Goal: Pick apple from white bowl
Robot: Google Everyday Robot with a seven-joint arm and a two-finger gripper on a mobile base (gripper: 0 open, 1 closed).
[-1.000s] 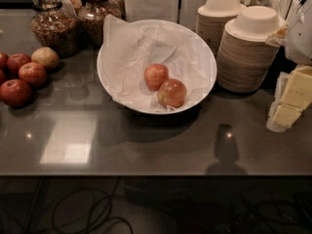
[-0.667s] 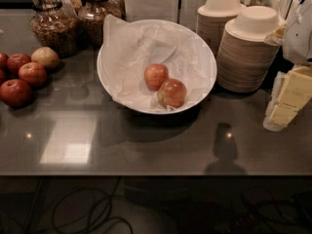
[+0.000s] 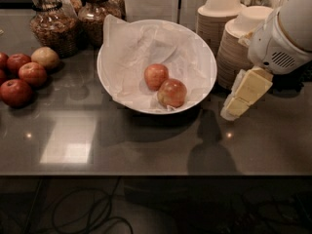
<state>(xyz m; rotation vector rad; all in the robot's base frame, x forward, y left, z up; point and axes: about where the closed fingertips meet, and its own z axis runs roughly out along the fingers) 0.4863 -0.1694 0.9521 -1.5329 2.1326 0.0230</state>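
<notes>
Fingers (image 3: 251,87) of the pale yellow gripper (image 3: 230,111), spread fully open, hang empty beside the wide, paper-lined white bowl (image 3: 100,70), its small pinkish-red apple (image 3: 156,76) not yet grasped.

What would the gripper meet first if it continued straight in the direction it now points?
Probably the dark countertop, just beside the white bowl. The gripper hangs at the picture's right, pointing down and leftward; depth is unclear, so it might touch the bowl's rim instead.
</notes>
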